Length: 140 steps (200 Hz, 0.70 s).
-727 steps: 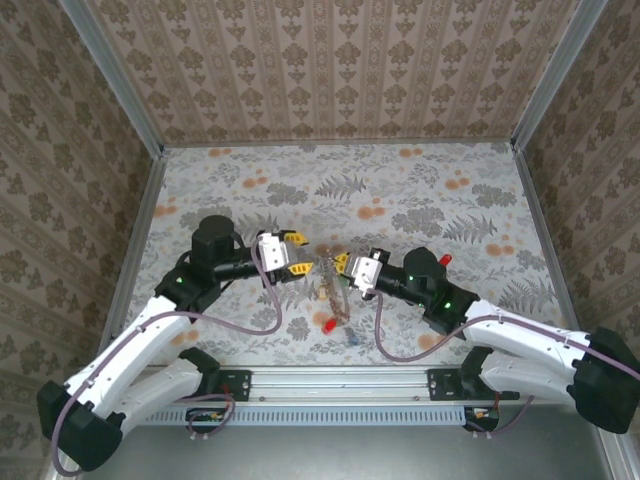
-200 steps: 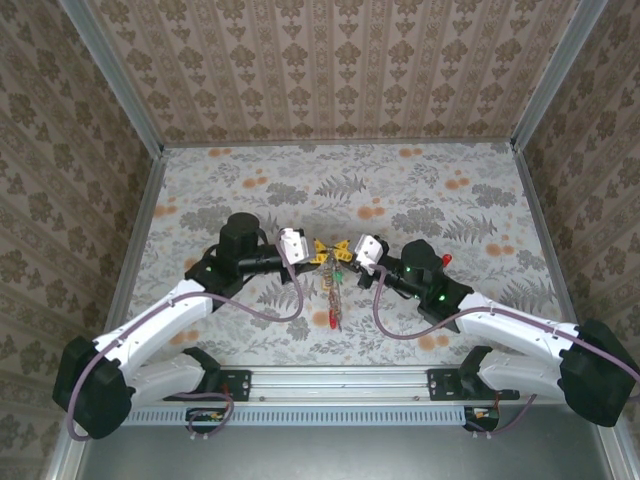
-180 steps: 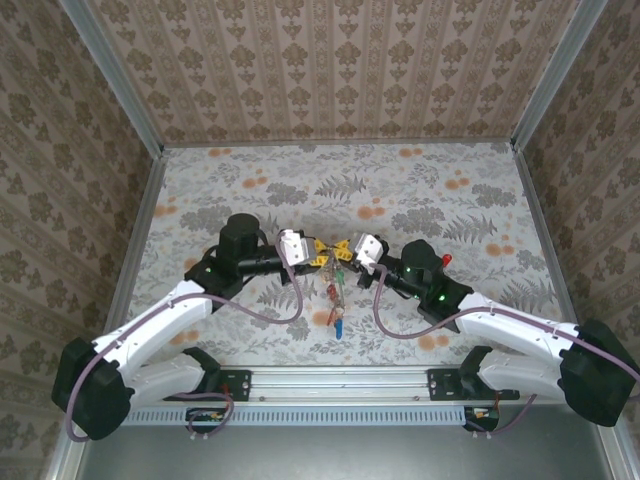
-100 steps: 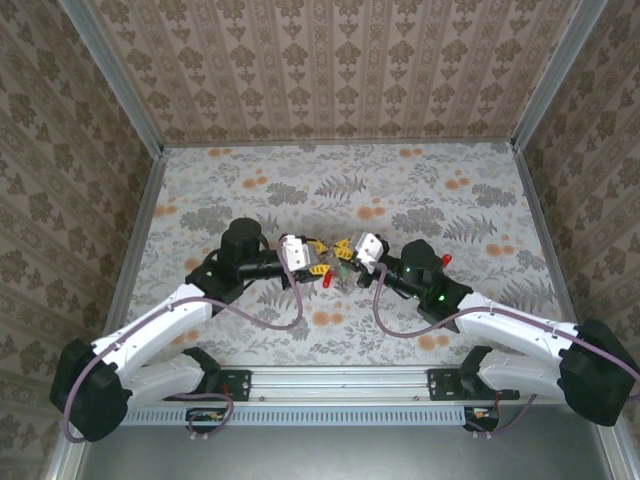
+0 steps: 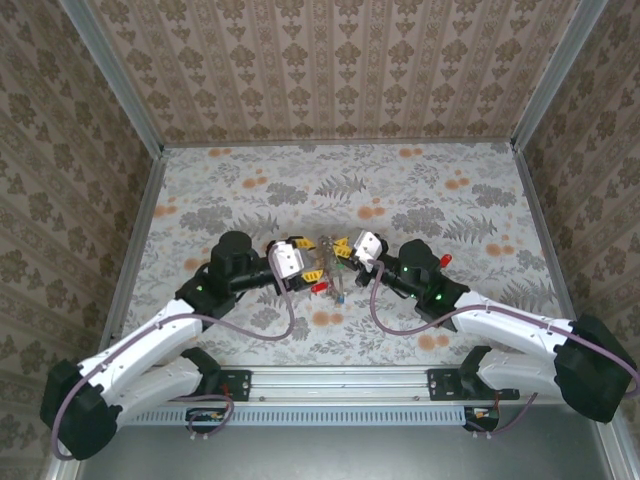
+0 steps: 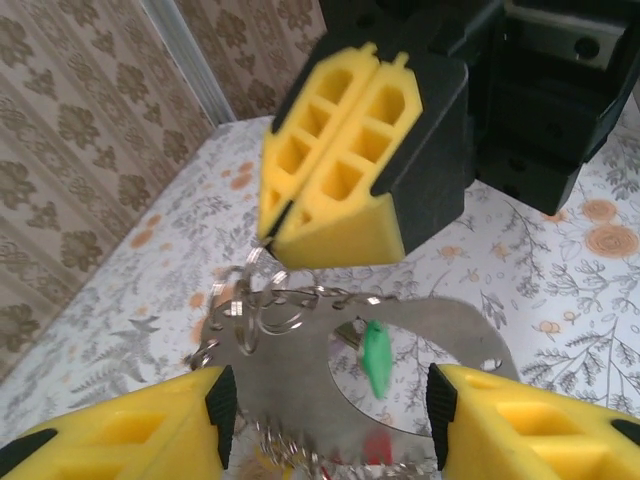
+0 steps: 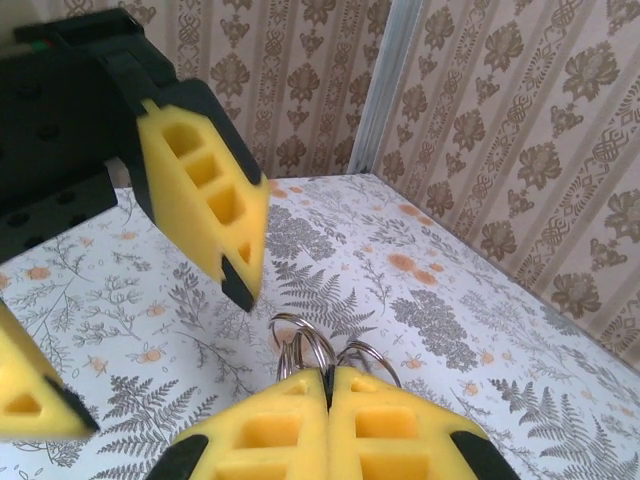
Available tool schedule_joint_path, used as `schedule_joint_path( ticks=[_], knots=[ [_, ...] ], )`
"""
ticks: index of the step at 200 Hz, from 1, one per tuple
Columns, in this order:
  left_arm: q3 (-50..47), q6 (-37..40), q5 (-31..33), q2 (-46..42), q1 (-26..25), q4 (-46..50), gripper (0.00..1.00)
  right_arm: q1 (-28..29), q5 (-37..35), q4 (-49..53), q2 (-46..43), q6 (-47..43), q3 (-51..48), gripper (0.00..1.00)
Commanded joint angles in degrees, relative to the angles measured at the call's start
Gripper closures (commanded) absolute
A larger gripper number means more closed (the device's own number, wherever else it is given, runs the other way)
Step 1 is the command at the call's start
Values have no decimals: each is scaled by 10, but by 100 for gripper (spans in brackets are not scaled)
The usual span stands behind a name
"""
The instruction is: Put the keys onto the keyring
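Steel wire loops of the keyring (image 7: 303, 352) are pinched in the right gripper (image 7: 328, 388), pads pressed fully together. The rest hangs below that pinch: chain (image 6: 312, 294), flat metal tag (image 6: 410, 330), green key (image 6: 375, 358), red key (image 5: 319, 287). The left gripper (image 6: 330, 400) is spread wide, pads just short of the bunch, no contact that I can see. Key relation: the bunch's long axis drops straight from right's pinch and sits just beyond left's pads. Left is the free arm and already lined up, so my read is it moves in and closes there. The bunch may swing.
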State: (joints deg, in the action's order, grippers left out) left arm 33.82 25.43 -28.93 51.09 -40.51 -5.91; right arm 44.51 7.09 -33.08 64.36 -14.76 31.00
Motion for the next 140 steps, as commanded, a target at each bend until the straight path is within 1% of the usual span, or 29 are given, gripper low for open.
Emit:
schedule_joint_path(
  ticks=[1, 18, 55, 61, 83, 103, 140],
  knots=[
    [1, 6, -46, -14, 12, 20, 46, -2, -11, -40, 1, 7, 8, 100],
    [6, 11, -75, -8, 14, 32, 47, -2, -7, -39, 2, 7, 9, 100],
    [30, 7, -75, 35, 17, 46, 46, -2, -2, -41, 2, 8, 10, 100],
    [35, 5, -96, 43, 18, 46, 45, -2, -1, -41, 2, 9, 10, 100],
    [46, 1, -119, 68, 19, 39, 44, -2, 5, -40, 0, 8, 10, 100],
    [48, -7, -120, 79, 22, 26, 43, -2, 11, -40, -1, 8, 8, 100],
    [48, -15, -136, 80, 41, 16, 39, -2, 16, -42, -2, 7, 5, 100]
  ],
)
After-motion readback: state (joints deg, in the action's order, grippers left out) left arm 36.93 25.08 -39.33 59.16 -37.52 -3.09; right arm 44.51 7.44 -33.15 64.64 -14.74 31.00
